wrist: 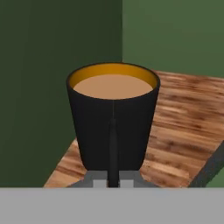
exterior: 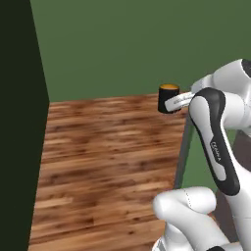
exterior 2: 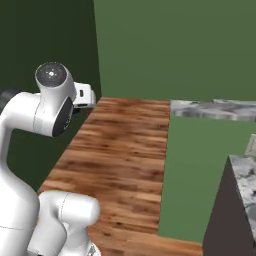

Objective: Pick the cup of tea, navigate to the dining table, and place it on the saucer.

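Gripping cup of tea [wrist: 112, 118] by handle, hand [wrist: 113, 180] clenched; open wood floor [exterior: 108, 162] below.

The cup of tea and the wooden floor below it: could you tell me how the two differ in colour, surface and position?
The cup of tea is plain black with an orange inner rim; the wooden floor is brown with streaked plank grain. The cup is an upright, tapering cylinder, the floor a flat surface. The cup is carried in the air by its handle in the shut gripper; the floor lies below it. The tea's brown is close to the floor's.
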{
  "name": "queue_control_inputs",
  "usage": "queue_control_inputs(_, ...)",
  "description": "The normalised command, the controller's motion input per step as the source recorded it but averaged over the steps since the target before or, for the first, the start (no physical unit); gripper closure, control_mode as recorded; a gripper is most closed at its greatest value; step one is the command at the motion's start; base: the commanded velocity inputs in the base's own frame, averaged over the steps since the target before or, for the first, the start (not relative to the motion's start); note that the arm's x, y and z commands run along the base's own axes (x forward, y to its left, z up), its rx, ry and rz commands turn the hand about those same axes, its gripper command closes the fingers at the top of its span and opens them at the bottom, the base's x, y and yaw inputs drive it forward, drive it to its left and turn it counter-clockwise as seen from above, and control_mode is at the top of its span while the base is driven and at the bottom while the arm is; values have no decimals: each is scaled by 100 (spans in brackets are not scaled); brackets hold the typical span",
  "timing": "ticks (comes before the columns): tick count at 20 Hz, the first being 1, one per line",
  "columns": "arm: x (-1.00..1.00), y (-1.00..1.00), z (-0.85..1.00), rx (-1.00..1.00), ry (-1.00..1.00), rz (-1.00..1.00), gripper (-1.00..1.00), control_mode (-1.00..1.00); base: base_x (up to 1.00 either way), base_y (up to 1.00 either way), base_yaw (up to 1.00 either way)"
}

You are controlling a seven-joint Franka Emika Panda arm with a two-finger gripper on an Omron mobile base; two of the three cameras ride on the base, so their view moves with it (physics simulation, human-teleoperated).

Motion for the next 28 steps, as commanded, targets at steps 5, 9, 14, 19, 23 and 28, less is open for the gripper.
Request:
queue_control_inputs(5,0,0,0,0,0,0,100,100,100,100,-27)
queue_control_inputs(9,0,0,0,0,0,0,100,100,100,100,-46)
queue_control_inputs(14,0,0,0,0,0,0,100,100,100,100,-51)
queue_control_inputs(19,0,0,0,0,0,0,100,100,100,100,-51)
queue_control_inputs(23,0,0,0,0,0,0,100,100,100,100,-50)
queue_control_inputs(28,0,0,0,0,0,0,100,100,100,100,-48)
